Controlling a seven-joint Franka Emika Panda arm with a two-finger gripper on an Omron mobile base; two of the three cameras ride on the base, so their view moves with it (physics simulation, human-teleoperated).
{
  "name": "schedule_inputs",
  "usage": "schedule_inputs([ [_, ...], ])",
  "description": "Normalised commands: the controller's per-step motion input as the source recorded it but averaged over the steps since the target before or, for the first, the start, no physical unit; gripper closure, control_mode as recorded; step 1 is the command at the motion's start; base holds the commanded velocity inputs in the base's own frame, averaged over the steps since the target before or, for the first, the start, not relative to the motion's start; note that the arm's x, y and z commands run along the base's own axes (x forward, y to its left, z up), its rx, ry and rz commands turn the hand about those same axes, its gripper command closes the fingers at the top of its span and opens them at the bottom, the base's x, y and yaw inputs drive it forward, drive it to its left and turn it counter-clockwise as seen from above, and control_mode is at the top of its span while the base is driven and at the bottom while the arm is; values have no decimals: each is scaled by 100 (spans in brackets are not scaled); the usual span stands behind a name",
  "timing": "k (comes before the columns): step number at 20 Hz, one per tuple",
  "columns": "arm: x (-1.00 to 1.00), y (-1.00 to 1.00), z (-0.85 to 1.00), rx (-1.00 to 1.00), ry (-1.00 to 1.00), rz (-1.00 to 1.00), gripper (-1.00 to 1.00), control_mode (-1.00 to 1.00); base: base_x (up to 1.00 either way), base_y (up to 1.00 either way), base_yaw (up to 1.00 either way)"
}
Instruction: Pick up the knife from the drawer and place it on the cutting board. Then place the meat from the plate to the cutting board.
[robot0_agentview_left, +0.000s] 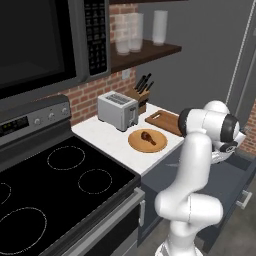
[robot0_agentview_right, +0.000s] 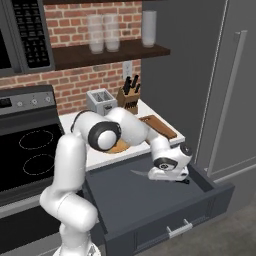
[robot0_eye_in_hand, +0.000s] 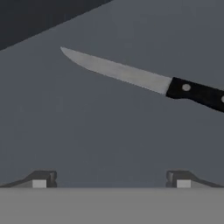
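Inside drawer (robot0_agentview_right: 150, 200) — knife (robot0_eye_in_hand: 144, 81) handle end cut off.

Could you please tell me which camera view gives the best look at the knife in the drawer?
The hand view: the knife lies mostly in sight on the drawer floor, blade and dark handle clear. The right base view gives a sliver of blade beside the gripper.

Open drawer (robot0_agentview_right: 200, 186): flat floor bare around knife (robot0_eye_in_hand: 144, 79), with free room on every side of blade and handle. Drawer walls closing in at 12 and 3 o'clock in right base view. Spread fingers (robot0_eye_in_hand: 43, 178) low over floor, knife lying beyond them, untouched.
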Motion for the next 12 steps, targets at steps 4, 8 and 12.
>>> schedule_inputs([
  [4, 40, 3, -1, 7, 6, -26, -100, -100, 0, 0, 0],
  [8, 21, -11, -3, 2, 1, -19, -100, -100, 0, 0, 0],
  [12, 21, 0, -3, 0, 0, -15, -100, -100, 0, 0, 0],
])
